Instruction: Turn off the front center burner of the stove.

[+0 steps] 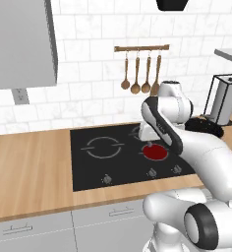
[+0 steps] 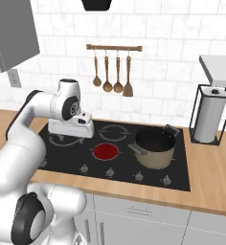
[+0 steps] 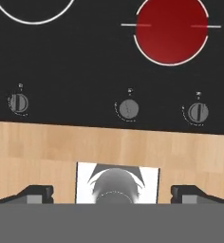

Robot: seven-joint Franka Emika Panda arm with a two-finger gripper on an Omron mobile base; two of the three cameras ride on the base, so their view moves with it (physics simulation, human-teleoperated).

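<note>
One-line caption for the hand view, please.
Open gripper above the wooden counter edge, facing three round dark knobs and the glowing red front center burner on the black glass stove.

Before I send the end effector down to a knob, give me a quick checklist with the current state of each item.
1. Front center burner glowing red, so not off yet: ok to proceed.
2. End effector fingers apart, holding nothing: ok.
3. Knobs in the hand view: three show, the right knob nearest below the lit disc. Which one drives that burner: cannot tell.
4. Contact with any knob: none, the end effector hovers over the wooden counter: ok.
5. Pot sits on the stove, right of the lit burner, away from the knob row: ok.
</note>
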